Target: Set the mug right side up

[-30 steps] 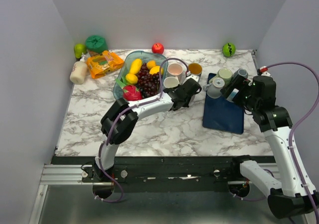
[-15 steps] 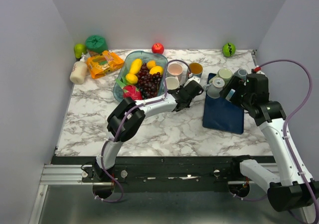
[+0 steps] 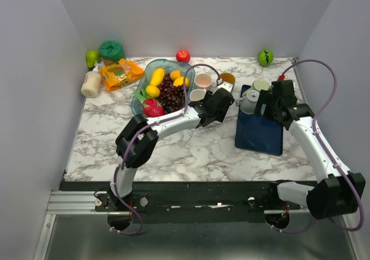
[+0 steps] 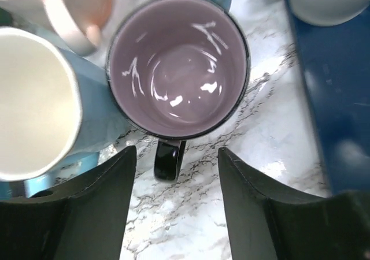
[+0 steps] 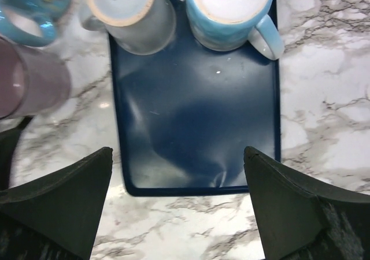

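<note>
Looking down from the left wrist, we find the mug point(image 4: 179, 75) standing mouth up on the marble bench point(image 3: 191, 150), its dark wall wrapped round a glossy purple inside. Its black handle points back toward the wrist. By our reading it is already the right way up, so the turn looks done for this one.

It looks like glazed ceramic: stiff, fairly weighty, slick under hard pads and liable to chip if knocked against its neighbours. If it needed moving again, we would pinch across the handle, or over the rim with one finger inside, rather than squeeze the round wall.

The left fingers point(image 4: 98, 208) are spread either side of the handle and touch nothing. The right fingers point(image 5: 58, 196) are also spread wide and hold nothing, hanging above the navy mat point(image 5: 196, 115).

A blue mug point(image 4: 34, 98) with a cream inside sits tight against the left of the purple one, and a pink mug point(image 4: 69, 6) is just behind that. There is little room on that side, and a careless retreat could bump them.

On the mat's far edge a grey mug point(image 5: 130, 8) stands bottom up and seems the next candidate. Beside it is a light blue mug point(image 5: 231, 8), and we cannot tell which way up that one is. The two are close together, so fingers coming down on the grey one have a narrow gap on that side.
</note>
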You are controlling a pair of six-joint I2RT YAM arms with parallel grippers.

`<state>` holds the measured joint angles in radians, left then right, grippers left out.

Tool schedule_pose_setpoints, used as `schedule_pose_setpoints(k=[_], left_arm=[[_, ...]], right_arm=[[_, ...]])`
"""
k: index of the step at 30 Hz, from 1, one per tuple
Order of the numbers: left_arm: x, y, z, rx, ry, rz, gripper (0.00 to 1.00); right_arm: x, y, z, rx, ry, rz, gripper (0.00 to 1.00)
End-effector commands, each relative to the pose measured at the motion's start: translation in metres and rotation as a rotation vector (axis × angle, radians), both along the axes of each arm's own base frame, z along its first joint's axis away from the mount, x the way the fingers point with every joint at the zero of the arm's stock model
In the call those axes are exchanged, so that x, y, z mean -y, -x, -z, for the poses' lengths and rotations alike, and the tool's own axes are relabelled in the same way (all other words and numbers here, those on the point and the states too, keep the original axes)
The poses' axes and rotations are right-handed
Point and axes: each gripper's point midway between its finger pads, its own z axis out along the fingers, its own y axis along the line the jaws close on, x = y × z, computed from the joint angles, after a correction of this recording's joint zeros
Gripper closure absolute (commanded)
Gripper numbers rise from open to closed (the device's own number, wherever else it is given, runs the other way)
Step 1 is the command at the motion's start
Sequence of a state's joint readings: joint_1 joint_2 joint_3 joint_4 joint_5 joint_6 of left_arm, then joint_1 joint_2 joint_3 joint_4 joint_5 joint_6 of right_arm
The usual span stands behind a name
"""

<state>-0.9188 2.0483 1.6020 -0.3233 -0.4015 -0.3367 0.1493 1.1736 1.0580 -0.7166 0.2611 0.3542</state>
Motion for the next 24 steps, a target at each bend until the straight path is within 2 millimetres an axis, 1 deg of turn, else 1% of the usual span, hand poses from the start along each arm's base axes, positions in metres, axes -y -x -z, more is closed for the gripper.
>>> schedule_pose_setpoints(k=[1, 2, 3, 4, 5, 6, 7, 8, 9, 10, 11, 12, 13, 14, 15, 16, 17, 18, 19, 21, 22, 23, 24], left_arm=[[-0.001, 0.009, -0.081, 0.095, 0.152, 0.019, 0.30], [-0.007, 0.011, -0.082, 0.100, 0.151, 0.007, 0.27], [-0.014, 0.012, -0.087, 0.115, 0.152, -0.010, 0.22], [-0.020, 0.014, -0.105, 0.141, 0.178, -0.017, 0.20], [-0.027, 0.017, -0.103, 0.143, 0.169, -0.023, 0.18], [-0.031, 0.019, -0.108, 0.154, 0.171, -0.026, 0.16], [-0.037, 0.023, -0.123, 0.175, 0.195, -0.028, 0.14], [-0.042, 0.026, -0.122, 0.173, 0.189, -0.030, 0.13], [-0.045, 0.028, -0.126, 0.179, 0.193, -0.031, 0.10], [-0.050, 0.032, -0.140, 0.196, 0.216, -0.029, 0.08], [-0.053, 0.035, -0.141, 0.196, 0.214, -0.026, 0.06], [-0.056, 0.036, -0.144, 0.198, 0.216, -0.024, 0.01], [-0.059, 0.040, -0.154, 0.209, 0.231, -0.015, 0.01], [-0.062, 0.042, -0.156, 0.207, 0.232, -0.010, 0.01], [-0.064, 0.042, -0.159, 0.205, 0.238, -0.011, 0.01], [-0.069, 0.044, -0.167, 0.212, 0.253, -0.009, 0.01], [-0.069, 0.047, -0.168, 0.203, 0.266, 0.007, 0.01], [-0.073, 0.046, -0.171, 0.199, 0.276, 0.004, 0.01], [-0.077, 0.048, -0.178, 0.205, 0.295, 0.008, 0.01], [-0.079, 0.051, -0.182, 0.185, 0.330, 0.027, 0.01], [-0.086, 0.049, -0.189, 0.189, 0.351, 0.021, 0.01], [-0.090, 0.048, -0.190, 0.184, 0.359, 0.020, 0.01], [-0.092, 0.050, -0.191, 0.174, 0.369, 0.029, 0.01]], right_arm=[[0.022, -0.018, 0.013, -0.041, 0.147, 0.006, 0.00], [0.027, -0.022, 0.025, -0.085, 0.163, 0.019, 0.00], [0.031, -0.025, 0.028, -0.098, 0.179, 0.027, 0.00], [0.036, -0.028, 0.032, -0.117, 0.212, 0.032, 0.00], [0.040, -0.032, 0.040, -0.142, 0.231, 0.035, 0.00], [0.045, -0.035, 0.045, -0.158, 0.249, 0.039, 0.00], [0.050, -0.039, 0.046, -0.162, 0.281, 0.033, 0.00], [0.055, -0.041, 0.049, -0.170, 0.295, 0.038, 0.00], [0.060, -0.043, 0.057, -0.193, 0.313, 0.040, 0.00], [0.066, -0.047, 0.056, -0.192, 0.345, 0.049, 0.00], [0.070, -0.049, 0.059, -0.199, 0.357, 0.046, 0.00], [0.071, -0.051, 0.064, -0.208, 0.367, 0.034, 0.00], [0.074, -0.056, 0.065, -0.202, 0.383, 0.036, 0.00], [0.078, -0.057, 0.065, -0.209, 0.401, 0.029, 0.00], [0.080, -0.060, 0.066, -0.212, 0.411, 0.024, 0.00], [0.079, -0.064, 0.070, -0.213, 0.411, 0.005, 0.00], [0.080, -0.067, 0.072, -0.220, 0.424, -0.037, 0.00], [0.078, -0.069, 0.075, -0.221, 0.418, -0.066, 0.00], [0.073, -0.075, 0.077, -0.206, 0.396, -0.104, 0.00], [0.072, -0.082, 0.082, -0.207, 0.391, -0.166, 0.00], [0.065, -0.086, 0.085, -0.199, 0.358, -0.212, 0.00], [0.067, -0.088, 0.089, -0.209, 0.351, -0.232, 0.00], [0.065, -0.089, 0.091, -0.209, 0.337, -0.250, 0.00]])
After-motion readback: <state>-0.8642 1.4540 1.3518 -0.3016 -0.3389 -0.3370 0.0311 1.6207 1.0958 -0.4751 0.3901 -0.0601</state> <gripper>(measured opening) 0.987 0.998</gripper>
